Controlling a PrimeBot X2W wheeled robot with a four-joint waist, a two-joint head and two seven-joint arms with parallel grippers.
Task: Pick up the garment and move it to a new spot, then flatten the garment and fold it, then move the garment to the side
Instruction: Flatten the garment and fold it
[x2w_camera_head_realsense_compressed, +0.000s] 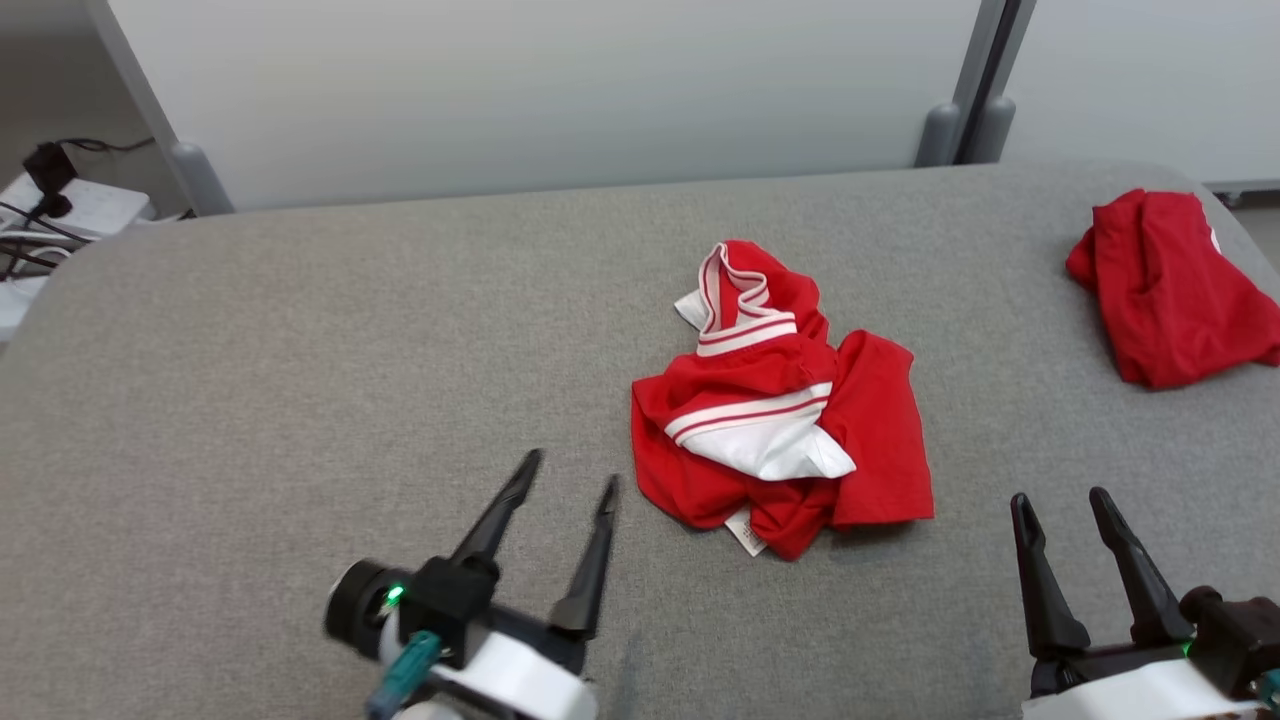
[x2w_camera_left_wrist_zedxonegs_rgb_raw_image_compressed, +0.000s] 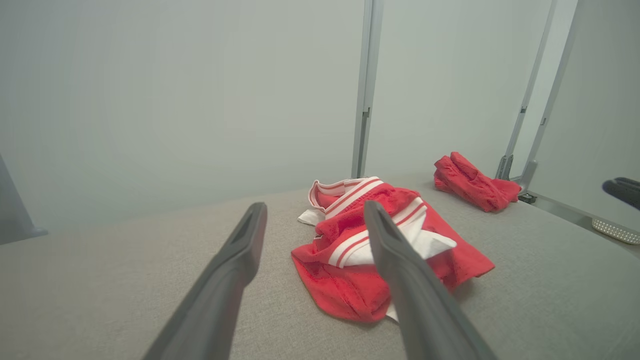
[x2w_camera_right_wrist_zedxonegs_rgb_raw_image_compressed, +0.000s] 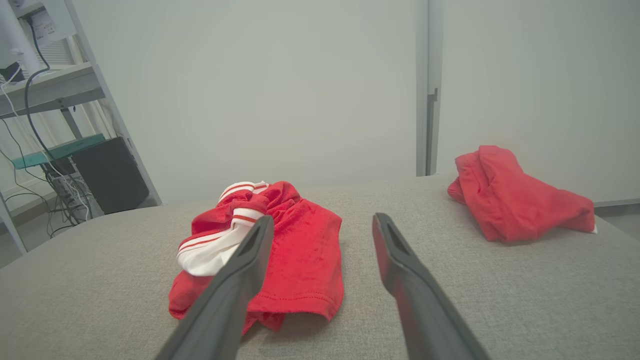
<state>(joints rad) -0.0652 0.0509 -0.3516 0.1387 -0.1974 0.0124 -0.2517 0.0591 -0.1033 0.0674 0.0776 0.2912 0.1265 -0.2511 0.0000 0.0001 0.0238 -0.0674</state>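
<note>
Crumpled red garment (x2w_camera_head_realsense_compressed: 780, 400) sitting mid desk (x2w_camera_head_realsense_compressed: 300, 350), left gripper (x2w_camera_head_realsense_compressed: 570, 468) and right gripper (x2w_camera_head_realsense_compressed: 1058, 496) hovering by the front edge, both gaping (holding nothing)

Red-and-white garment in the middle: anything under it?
The garment lies crumpled directly on the grey fabric surface. A white label pokes out at its near edge. Whatever its own folds cover underneath cannot be seen.

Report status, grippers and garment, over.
Left gripper, right gripper open, empty. Red-and-white garment crumpled on gray surface, untouched. Plain red garment far right, not in the way.
</note>
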